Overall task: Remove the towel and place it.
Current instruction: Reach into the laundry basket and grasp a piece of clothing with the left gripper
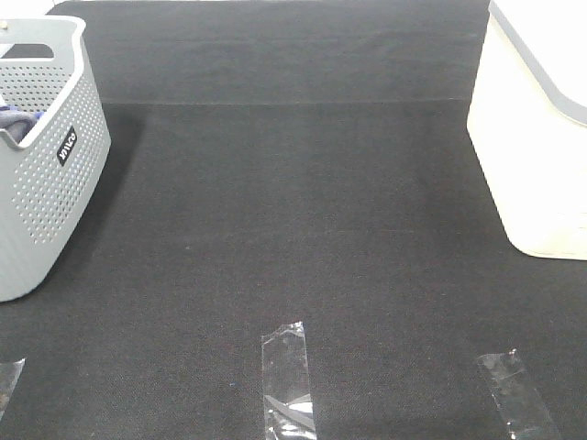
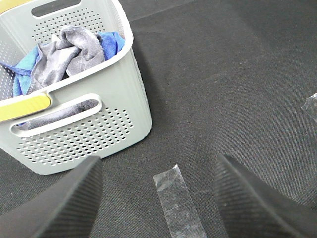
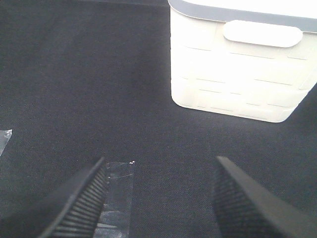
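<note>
The towel (image 2: 62, 54) lies crumpled inside the grey perforated basket (image 2: 126, 94), tangled with a blue cloth (image 2: 111, 42). Nothing of the task is done yet: lifting it out and placing it both remain. The left gripper (image 2: 158, 171) and right gripper (image 3: 158, 171) hover over the black mat (image 1: 303, 211), jaws wide and empty. The basket's small black label (image 1: 66, 145) is too blurred to read.

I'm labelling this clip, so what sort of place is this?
Probably a staged robot test bench, not a home: a black cloth-covered table marked with clear tape strips, a grey perforated basket holding the towel on one side, and a white bin on the other.
</note>
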### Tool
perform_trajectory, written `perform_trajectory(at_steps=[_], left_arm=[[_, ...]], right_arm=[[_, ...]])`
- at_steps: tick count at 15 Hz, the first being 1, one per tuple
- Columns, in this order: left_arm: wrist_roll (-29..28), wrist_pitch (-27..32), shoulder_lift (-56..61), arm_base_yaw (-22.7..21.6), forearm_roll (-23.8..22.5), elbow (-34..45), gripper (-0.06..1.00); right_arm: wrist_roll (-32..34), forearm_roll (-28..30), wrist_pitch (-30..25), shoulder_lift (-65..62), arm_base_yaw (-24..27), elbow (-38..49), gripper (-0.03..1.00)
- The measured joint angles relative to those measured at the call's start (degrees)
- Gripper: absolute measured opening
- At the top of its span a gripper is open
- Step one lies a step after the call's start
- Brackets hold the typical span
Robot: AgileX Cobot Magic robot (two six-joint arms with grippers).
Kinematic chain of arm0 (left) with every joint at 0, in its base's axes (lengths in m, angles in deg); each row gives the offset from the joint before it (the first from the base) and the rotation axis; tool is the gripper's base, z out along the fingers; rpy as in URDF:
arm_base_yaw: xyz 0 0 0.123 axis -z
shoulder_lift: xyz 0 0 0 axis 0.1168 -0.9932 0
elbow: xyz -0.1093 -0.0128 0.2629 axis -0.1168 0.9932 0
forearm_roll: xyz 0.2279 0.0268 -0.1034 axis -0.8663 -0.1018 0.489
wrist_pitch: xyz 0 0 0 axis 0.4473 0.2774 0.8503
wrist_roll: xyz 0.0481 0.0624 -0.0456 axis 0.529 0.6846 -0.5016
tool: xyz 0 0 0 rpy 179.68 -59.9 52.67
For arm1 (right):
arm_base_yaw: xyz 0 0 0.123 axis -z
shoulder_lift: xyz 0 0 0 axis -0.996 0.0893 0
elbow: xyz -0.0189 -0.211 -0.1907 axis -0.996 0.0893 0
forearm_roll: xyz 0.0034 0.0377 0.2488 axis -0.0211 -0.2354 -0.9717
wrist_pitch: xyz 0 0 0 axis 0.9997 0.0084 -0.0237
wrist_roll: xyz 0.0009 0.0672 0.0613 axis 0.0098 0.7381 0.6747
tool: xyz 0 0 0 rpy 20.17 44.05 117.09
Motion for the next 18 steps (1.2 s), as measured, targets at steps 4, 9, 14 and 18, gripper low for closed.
perform_trajectory(at_steps=[4, 9, 14, 18], left_arm=[[0.00, 0.00, 0.00, 0.00, 0.00, 0.00, 0.63], [0.00, 0.00, 0.00, 0.00, 0.00, 0.00, 0.63], [0.00, 0.00, 0.00, 0.00, 0.00, 0.00, 0.63], [0.00, 0.00, 0.00, 0.00, 0.00, 0.00, 0.63]], right_arm=[[0.00, 0.00, 0.00, 0.00, 0.00, 0.00, 0.59], [0.00, 0.00, 0.00, 0.00, 0.00, 0.00, 0.59], [0.00, 0.00, 0.00, 0.00, 0.00, 0.00, 0.59], [0.00, 0.00, 0.00, 0.00, 0.00, 0.00, 0.59]])
